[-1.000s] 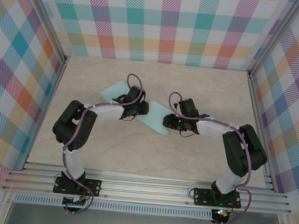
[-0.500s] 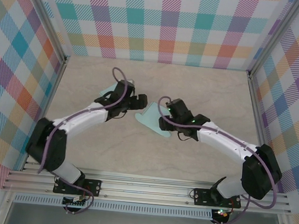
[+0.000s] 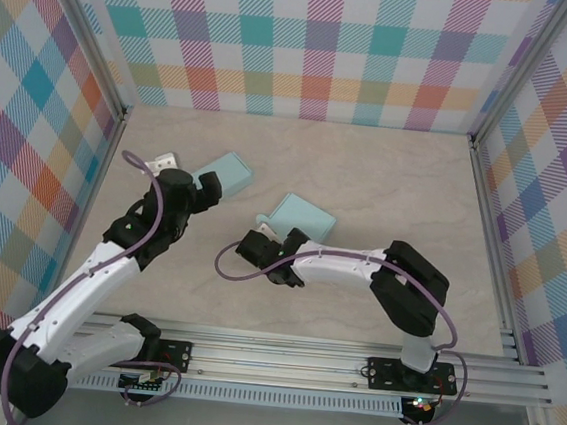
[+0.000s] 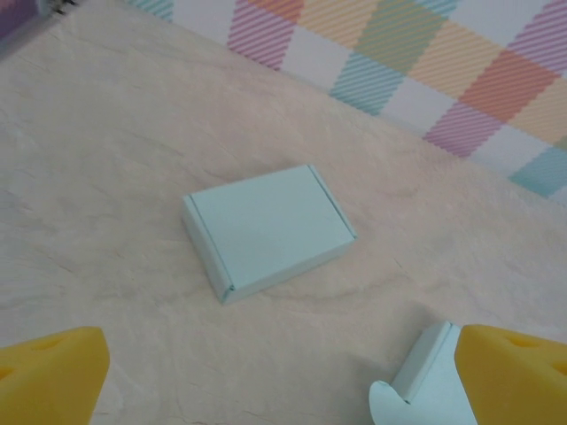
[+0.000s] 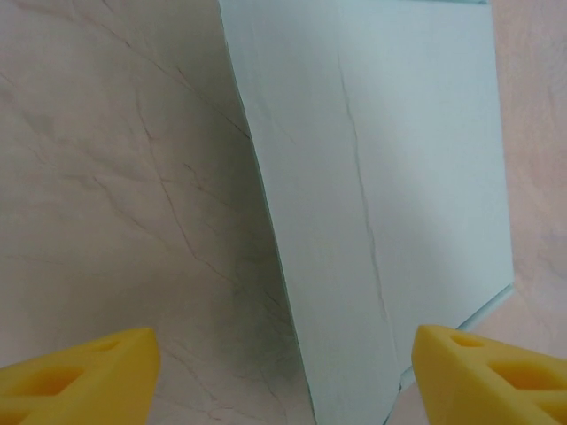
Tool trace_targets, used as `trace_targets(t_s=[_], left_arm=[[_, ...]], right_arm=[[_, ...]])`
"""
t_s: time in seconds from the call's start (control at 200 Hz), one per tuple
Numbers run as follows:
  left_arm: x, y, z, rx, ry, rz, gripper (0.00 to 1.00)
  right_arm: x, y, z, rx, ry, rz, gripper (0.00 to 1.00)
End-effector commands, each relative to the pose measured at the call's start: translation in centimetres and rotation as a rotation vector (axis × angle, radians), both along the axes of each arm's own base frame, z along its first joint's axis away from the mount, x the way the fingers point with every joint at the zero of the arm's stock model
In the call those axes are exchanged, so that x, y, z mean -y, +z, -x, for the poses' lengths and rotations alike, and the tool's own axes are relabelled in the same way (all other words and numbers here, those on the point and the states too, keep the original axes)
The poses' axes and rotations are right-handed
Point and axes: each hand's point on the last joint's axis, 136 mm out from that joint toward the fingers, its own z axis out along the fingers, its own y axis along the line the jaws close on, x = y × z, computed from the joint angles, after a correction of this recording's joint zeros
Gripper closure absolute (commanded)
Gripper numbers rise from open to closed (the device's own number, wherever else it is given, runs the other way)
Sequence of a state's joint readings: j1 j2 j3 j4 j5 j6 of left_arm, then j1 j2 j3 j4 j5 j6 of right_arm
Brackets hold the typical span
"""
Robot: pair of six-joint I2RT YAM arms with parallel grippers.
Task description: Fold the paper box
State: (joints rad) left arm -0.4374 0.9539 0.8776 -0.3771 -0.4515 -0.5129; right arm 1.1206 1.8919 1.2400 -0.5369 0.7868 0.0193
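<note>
Two pale teal paper boxes lie on the marble-patterned table. The closed flat box (image 3: pixel 229 172) (image 4: pixel 266 230) is at the left. The part-folded box (image 3: pixel 303 216) lies to its right, one rounded flap (image 4: pixel 409 390) raised at its near left corner. My left gripper (image 3: pixel 203 191) (image 4: pixel 283 379) is open, just left of the closed box and apart from it. My right gripper (image 3: pixel 258 242) (image 5: pixel 288 376) is open and low at the part-folded box's near left corner. That box's panel (image 5: pixel 399 177) runs between the yellow fingertips (image 5: pixel 89 372), which do not pinch it.
Aluminium posts (image 3: pixel 119 146) and plaid walls (image 3: pixel 320 45) close in the table at left, right and back. A rail (image 3: pixel 280 358) runs along the near edge by the arm bases. Bare tabletop (image 3: pixel 407 184) lies right of the boxes.
Both grippers opened, and the left one drew back from the boxes. The left arm swung left and nearer. The right gripper slid left to the part-folded box's near corner.
</note>
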Motion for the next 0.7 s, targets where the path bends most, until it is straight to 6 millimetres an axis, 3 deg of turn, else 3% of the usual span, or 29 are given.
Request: trace_targets(t_s=[0.0,0.185,0.31,0.695], left_arm=[[-2.3,-0.1,1.2,0.012,0.087,-0.022,0.0],[-2.4,0.0,1.5,0.02,0.083,-0.016,0.0],[-1.9,-0.3,1.2,0.01,0.063,-0.009,0.0],[-2.0,-0.2,1.3,0.014,0.061,-0.013,0.0]], right_arm=[[-0.4,1.2,-1.4,0.073,0.022,0.057,0.25],[-0.2,-0.2,-2.9,0.111,0.0,0.135,0.31],[0.0,-0.5,-3.7,0.116,-0.018,0.128,0.41],[0.3,-0.4,-5.7,0.134,-0.007,0.127,0.87]])
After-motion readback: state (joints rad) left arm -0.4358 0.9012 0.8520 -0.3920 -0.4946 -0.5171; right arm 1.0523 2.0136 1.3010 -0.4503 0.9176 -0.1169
